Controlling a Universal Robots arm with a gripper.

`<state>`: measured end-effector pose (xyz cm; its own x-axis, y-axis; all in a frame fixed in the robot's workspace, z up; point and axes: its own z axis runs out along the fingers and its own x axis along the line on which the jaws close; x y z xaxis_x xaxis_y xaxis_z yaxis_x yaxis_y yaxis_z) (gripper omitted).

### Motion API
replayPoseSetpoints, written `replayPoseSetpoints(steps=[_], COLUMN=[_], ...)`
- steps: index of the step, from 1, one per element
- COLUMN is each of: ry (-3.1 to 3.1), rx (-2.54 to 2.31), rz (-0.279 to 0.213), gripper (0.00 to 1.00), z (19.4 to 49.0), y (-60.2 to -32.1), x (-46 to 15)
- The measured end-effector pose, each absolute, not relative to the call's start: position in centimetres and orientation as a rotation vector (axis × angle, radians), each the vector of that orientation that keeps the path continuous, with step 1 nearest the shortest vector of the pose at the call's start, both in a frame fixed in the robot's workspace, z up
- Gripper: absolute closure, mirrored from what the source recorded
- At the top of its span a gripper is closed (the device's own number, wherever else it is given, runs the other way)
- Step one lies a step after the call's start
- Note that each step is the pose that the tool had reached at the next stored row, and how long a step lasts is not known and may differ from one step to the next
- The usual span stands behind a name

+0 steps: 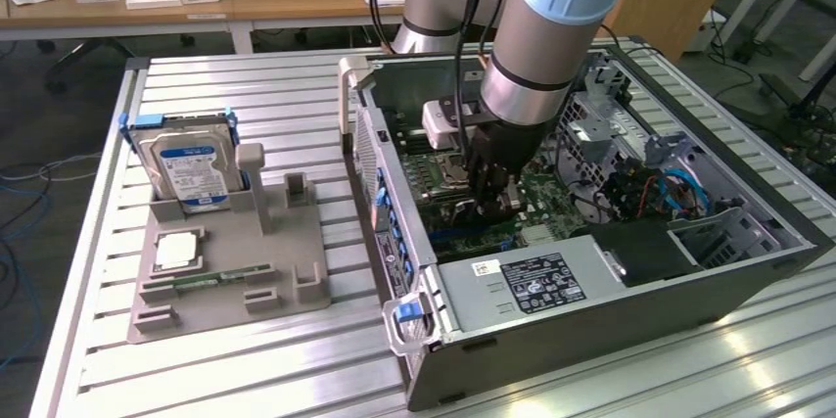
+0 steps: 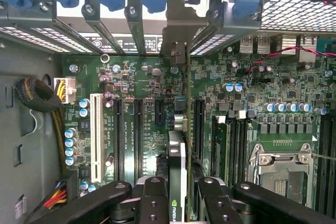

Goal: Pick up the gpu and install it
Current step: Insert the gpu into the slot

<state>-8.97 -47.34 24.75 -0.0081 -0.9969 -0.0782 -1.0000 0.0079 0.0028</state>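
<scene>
Gripper (image 1: 500, 203) clamped on gpu (image 2: 177, 153), card held edge-on inside computer case (image 1: 614, 335), centre of exterior frame, above motherboard (image 2: 252, 87) slots. Pickup done; seating in slot could not be confirmed.

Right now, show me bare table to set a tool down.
Bare table between the hard drive and the far edge, and between the grey fixture tray and the near edge. Crowded inside the computer case, where the gripper holds the gpu.

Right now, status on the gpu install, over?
Gripper shut on gpu inside the case. It hangs edge-on over the motherboard slots. Cable bundle off to the side, apart from it.
</scene>
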Motion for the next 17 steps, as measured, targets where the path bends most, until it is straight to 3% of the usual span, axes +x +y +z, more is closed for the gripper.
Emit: replayPoseSetpoints(steps=[17], ry=[2.193], rx=[-2.175], rz=[0.086], gripper=[0.73], z=[24.93], y=[-47.32], x=[-8.97])
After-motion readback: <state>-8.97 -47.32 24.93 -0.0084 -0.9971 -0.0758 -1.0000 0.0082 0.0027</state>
